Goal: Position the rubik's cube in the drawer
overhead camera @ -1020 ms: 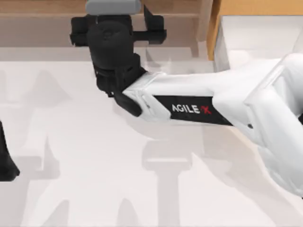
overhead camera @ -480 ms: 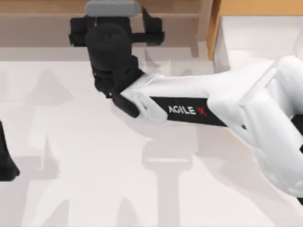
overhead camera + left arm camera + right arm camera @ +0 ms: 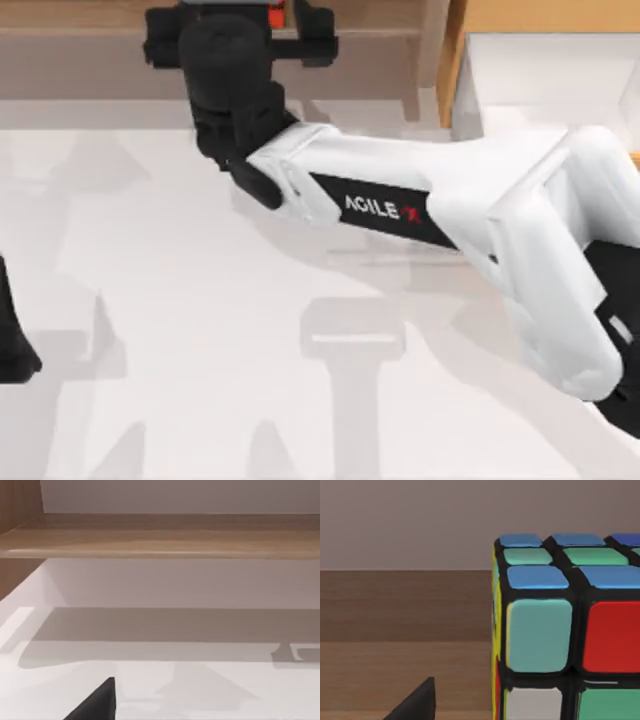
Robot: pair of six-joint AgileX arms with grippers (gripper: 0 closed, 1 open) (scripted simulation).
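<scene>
My right gripper (image 3: 240, 25) sits at the far shelf (image 3: 90, 15), right by the cube (image 3: 565, 630) — I can't tell its jaw state; left arm (image 3: 12, 340) parked near-left.

You are viewing a rendered simulation workspace, not a real room. The white table (image 3: 200, 350) is flat and featureless, with soft computed shadows. A long wooden shelf (image 3: 165, 535) spans its far edge against a blank wall (image 3: 175, 495). A tan drawer (image 3: 520, 20) with white inner walls sits at the top right.
</scene>
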